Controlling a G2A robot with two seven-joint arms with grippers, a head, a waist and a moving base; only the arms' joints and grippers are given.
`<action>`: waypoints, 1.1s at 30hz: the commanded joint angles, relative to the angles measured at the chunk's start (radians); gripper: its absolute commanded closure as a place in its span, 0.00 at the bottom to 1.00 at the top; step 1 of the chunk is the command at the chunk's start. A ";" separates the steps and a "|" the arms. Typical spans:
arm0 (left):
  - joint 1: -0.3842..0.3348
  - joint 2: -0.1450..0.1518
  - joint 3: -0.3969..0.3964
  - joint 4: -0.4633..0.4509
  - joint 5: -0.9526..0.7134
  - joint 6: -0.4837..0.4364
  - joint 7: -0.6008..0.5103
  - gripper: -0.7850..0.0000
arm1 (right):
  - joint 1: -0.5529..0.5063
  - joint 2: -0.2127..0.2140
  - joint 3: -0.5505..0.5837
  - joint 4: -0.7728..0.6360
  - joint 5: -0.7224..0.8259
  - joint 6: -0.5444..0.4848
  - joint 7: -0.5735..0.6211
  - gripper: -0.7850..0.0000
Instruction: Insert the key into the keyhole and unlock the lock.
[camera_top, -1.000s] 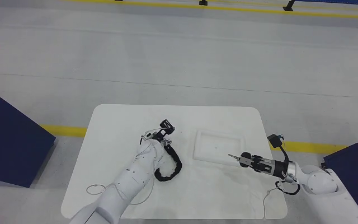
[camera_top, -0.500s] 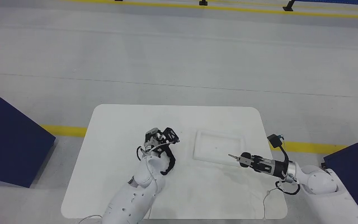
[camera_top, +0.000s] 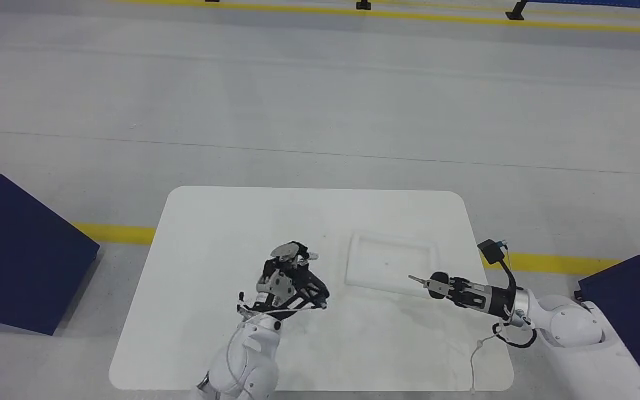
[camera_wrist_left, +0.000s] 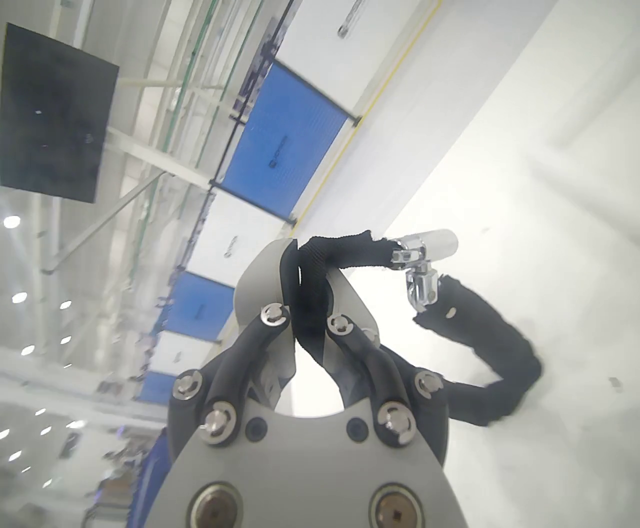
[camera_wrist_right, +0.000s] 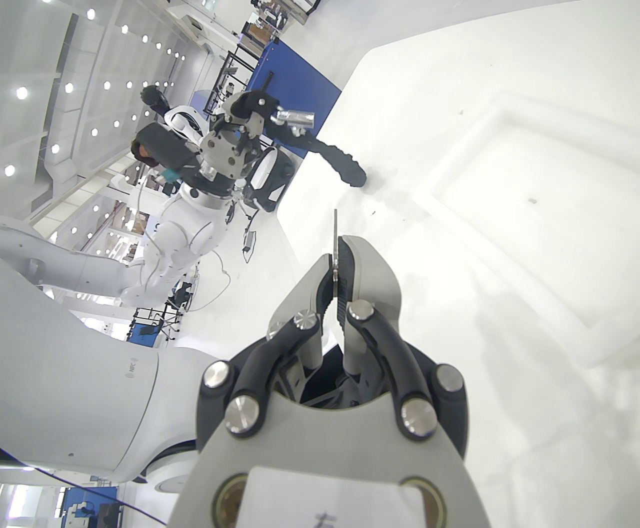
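Here we are with both arms up over the table (camera_top: 200, 300) and the two halves of the job well apart. The left gripper (camera_wrist_left: 305, 280) has its fingers closed tight on the black fabric-sleeved chain (camera_wrist_left: 495, 340), pinching a fold of it. The lock (camera_wrist_left: 430, 243), a small shiny metal cylinder, sticks out just past the fingertips on a little swivel link. The rest of the chain droops toward the table, and we cannot tell whether its tail touches down.

Over on the other side, the right gripper (camera_wrist_right: 336, 270) has its fingers nearly shut on the key (camera_wrist_right: 335, 230), gripping the head with the thin blade poking straight out beyond the tips. It hovers just past the near edge of the shallow white tray (camera_top: 395, 265), blade aimed roughly toward the lock.

Now, the worries. We judge the biggest one to be that swivel: the grip is on the chain, not the cylinder, so a push from the key could simply swing the lock away instead of seating. We also cannot make out the keyhole from here, so the blade may meet bare metal if the cylinder faces the wrong way. And that pinch on the key head looks slim, so a glancing contact could twist the key in the fingers or pop it loose.
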 joint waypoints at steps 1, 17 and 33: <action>0.033 0.010 -0.033 -0.026 -0.040 -0.034 0.110 1.00 | 0.000 0.000 0.000 0.000 0.000 0.000 0.000 1.00; 0.116 0.039 -0.120 -0.109 -0.256 -0.262 0.355 1.00 | 0.000 0.000 0.000 0.000 0.000 0.000 0.000 1.00; 0.050 0.036 -0.105 0.042 -0.478 -0.304 0.626 1.00 | 0.000 0.000 0.000 0.000 0.000 0.000 0.000 1.00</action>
